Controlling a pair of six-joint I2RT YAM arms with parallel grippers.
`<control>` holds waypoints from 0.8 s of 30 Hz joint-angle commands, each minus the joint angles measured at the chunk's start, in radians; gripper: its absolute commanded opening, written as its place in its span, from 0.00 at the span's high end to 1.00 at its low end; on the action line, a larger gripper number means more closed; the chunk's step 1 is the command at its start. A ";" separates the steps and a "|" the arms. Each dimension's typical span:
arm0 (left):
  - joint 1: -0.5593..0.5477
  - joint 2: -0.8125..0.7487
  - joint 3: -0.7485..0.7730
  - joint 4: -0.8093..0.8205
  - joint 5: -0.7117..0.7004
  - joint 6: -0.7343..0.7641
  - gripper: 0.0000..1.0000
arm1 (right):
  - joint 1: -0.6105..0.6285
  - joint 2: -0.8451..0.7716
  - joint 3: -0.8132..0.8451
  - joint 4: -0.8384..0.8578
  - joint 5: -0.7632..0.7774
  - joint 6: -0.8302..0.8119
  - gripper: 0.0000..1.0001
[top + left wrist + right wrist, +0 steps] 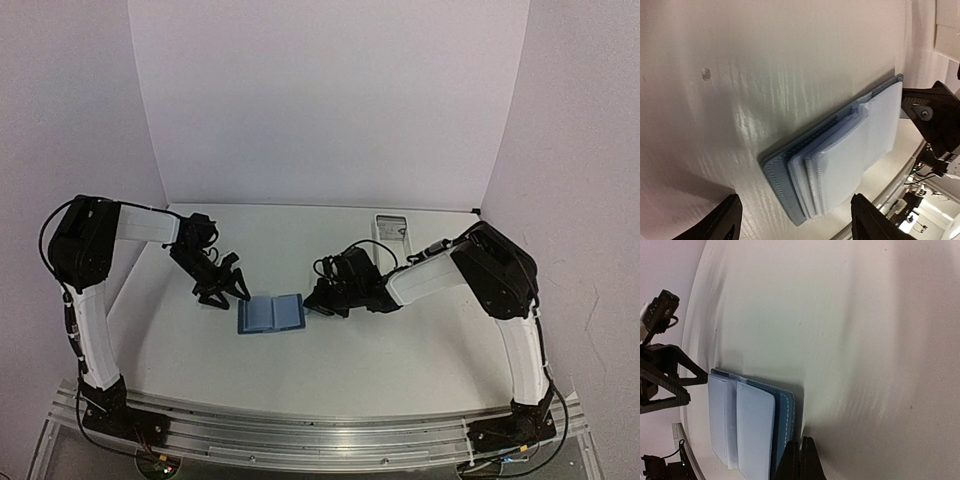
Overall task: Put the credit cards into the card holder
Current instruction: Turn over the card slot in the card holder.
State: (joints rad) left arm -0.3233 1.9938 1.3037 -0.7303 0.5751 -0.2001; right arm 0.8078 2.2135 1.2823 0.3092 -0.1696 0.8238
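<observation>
L fingers [225, 291] wide apart, empty; R fingers [800, 460] shut; 1 open card holder [271, 314] btwn.

A: What hems in the card holder [270, 313]?
B: The left gripper [222, 290] stands just off its upper-left corner, jaws apart. The right gripper [322, 300], closed, sits just beside its right edge.
A: Where could a hand pass?
B: Across the table [330, 370] at lower middle, and above the holder. A white tray [390, 228] lies well off at upper right.

- Small blue stitched folding card holder [271, 314]: open flat, pale-blue inner sleeves facing up.
- Position: between the jaws of left gripper [226, 293] and right gripper [314, 305]; right jaws just beside its edge.
</observation>
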 commanded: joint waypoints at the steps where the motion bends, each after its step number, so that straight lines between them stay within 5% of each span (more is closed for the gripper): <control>1: 0.000 0.048 -0.080 0.052 0.138 -0.055 0.31 | -0.005 0.079 0.023 -0.074 -0.011 -0.010 1.00; 7: -0.002 0.049 -0.116 0.221 0.319 -0.100 0.56 | -0.004 0.084 0.028 -0.062 -0.019 -0.010 1.00; 18: -0.008 0.001 -0.068 0.331 0.537 -0.160 0.75 | -0.002 0.107 0.036 -0.017 -0.056 0.010 1.00; 24: -0.035 -0.003 -0.093 0.401 0.539 -0.167 0.85 | -0.002 0.116 0.044 0.000 -0.066 0.018 1.00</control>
State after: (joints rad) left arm -0.3244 2.0274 1.1919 -0.4377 1.0470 -0.3588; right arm 0.7841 2.2639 1.3201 0.3775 -0.1913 0.8303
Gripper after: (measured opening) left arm 0.178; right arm 0.005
